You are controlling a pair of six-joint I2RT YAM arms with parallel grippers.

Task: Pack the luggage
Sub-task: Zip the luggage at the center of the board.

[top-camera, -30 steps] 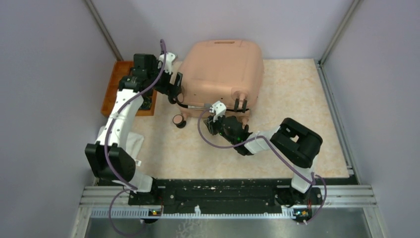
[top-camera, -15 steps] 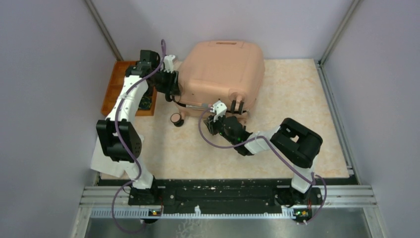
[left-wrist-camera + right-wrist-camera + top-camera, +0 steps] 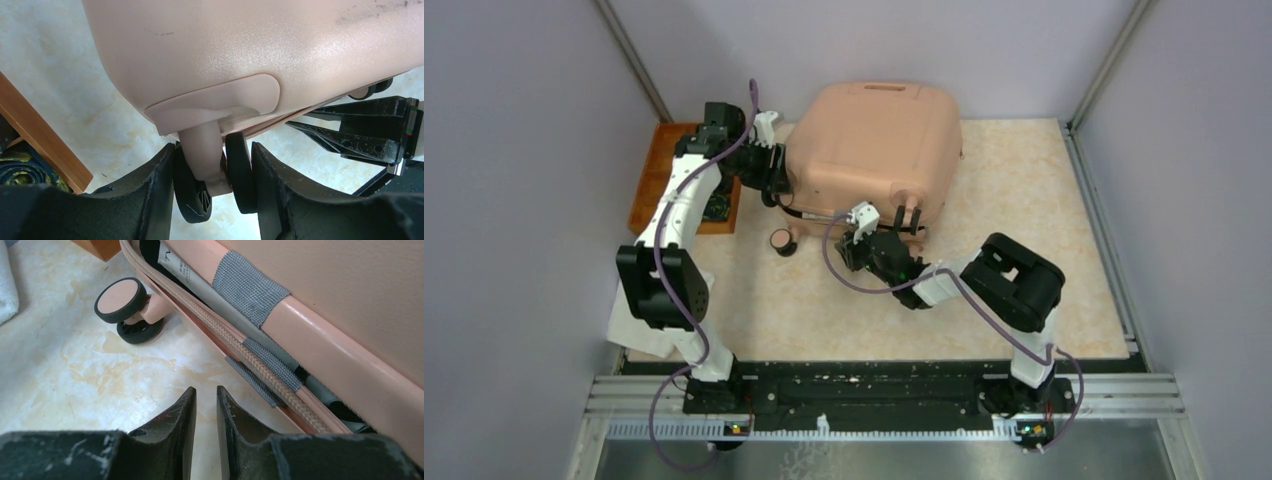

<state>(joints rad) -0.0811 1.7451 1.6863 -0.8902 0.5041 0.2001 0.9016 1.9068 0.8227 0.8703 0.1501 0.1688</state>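
The peach-pink luggage [image 3: 869, 150] lies flat at the back middle of the table, its two shells slightly apart. My left gripper [image 3: 773, 182] is at its left corner, shut on a black-and-pink double wheel [image 3: 216, 177] of the upper shell. My right gripper [image 3: 858, 240] is low at the front edge, slightly open and empty, with its fingertips [image 3: 187, 402] just above the table beside the zipper seam [image 3: 260, 365]. Black lining and grey fabric show in the gap. A lower wheel [image 3: 122, 301] rests on the table to the left, also visible in the top view [image 3: 782, 241].
An orange tray [image 3: 652, 180] stands at the back left, and its wooden edge [image 3: 42, 142] is close to my left gripper. A white cloth [image 3: 624, 325] lies at the left near my left arm's base. Purple walls close in on three sides.
My left arm has swung its elbow up and back and its gripper has closed on the wheel. The luggage's upper shell has shifted slightly. My right gripper has stayed almost in place at the front seam.
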